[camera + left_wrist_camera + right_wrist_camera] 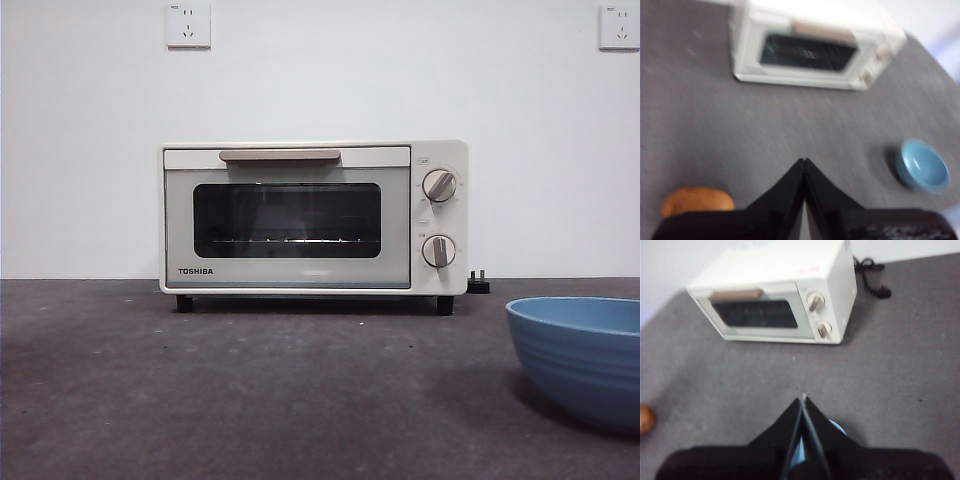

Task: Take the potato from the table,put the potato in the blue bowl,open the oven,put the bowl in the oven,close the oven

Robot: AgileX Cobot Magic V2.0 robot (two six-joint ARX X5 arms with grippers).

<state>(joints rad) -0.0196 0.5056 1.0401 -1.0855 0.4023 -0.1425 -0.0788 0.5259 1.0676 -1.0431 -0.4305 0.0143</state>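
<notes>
Currently we see both claws pressed together, gripping nothing: left claw (804, 162) above the counter (790, 125) near the potato (696, 201), right claw (804, 400) above the blue bowl (585, 355). Potato sits loose on the counter, well apart from the bowl; oven (314, 217) door shut.

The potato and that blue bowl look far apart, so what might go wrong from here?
The potato is round and could roll or slip when the shut left gripper opens and grabs it. The blue bowl sits across the table, so a carried potato might drop. The oven door is closed and must open first.
</notes>
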